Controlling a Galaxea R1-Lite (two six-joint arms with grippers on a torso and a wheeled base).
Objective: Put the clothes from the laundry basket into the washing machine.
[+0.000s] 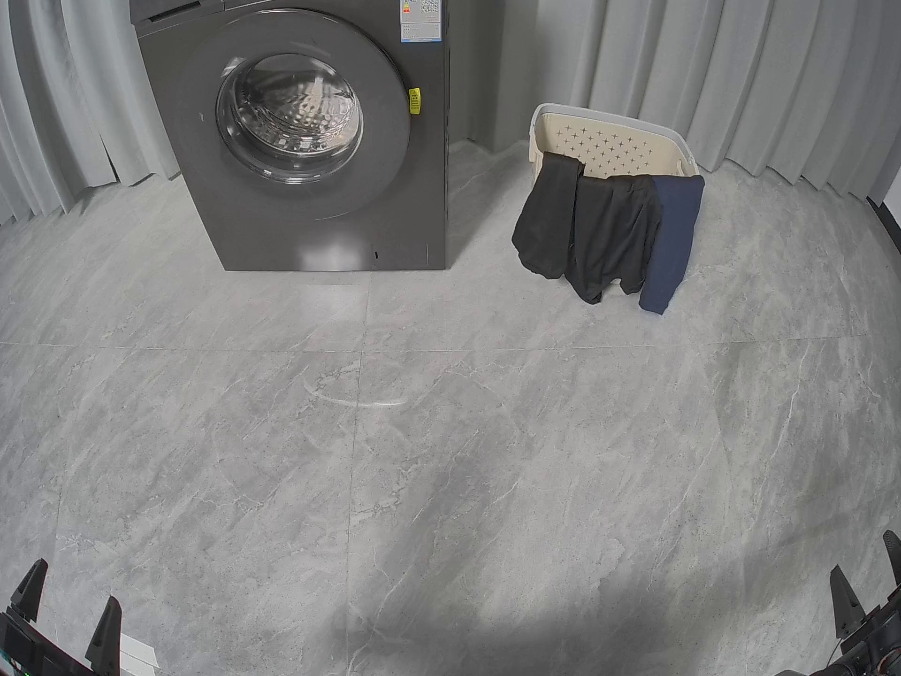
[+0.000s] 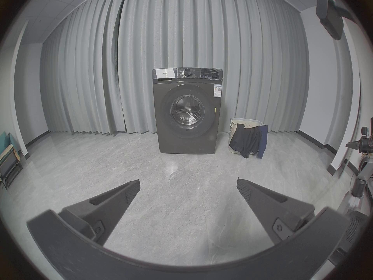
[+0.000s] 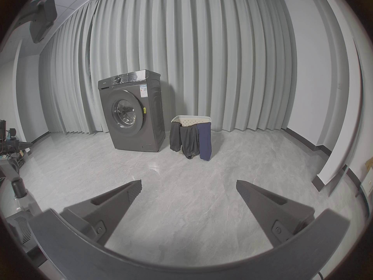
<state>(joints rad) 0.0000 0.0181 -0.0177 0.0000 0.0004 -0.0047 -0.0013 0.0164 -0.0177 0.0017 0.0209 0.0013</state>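
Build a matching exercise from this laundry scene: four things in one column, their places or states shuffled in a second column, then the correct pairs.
Things
1. washing machine door
2. laundry basket
3. navy garment
4. left gripper

Places or states
A. open, holding nothing
B. hangs over the basket's front rim
C. shut
D. stands by the curtain, to the right of the washing machine

Pairs: 1-C, 2-D, 3-B, 4-A
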